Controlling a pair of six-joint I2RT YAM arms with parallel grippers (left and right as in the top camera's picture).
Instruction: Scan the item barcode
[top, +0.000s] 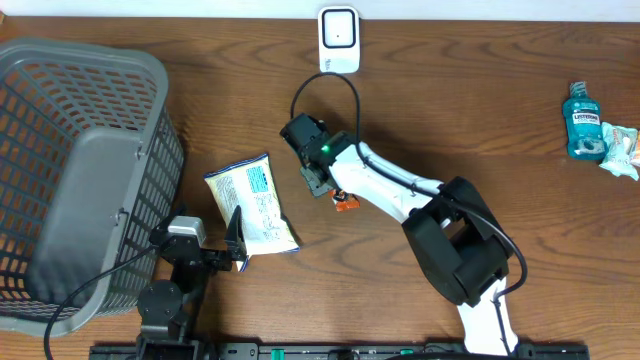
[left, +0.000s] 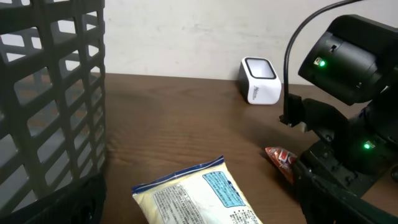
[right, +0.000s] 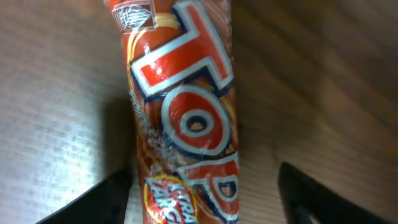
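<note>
**Snack stick (right: 186, 112) lies free on desk (top: 480, 120)**

The red-wrapped stick rests in front of the white scanner (top: 338, 40). The right hand (right: 205, 190) straddles it, released, fingers clear of the wrapper. Front-left of the scanner, the left hand (top: 238, 245) is released too, empty, beside a chip bag (top: 255, 200).

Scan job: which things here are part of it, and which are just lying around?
Part of the job: barcode scanner; red snack packet; right gripper, open astride the packet.
Lying about: white snack bag; grey basket; Listerine mouthwash bottle; small packet beside it; left gripper, open, empty.
</note>
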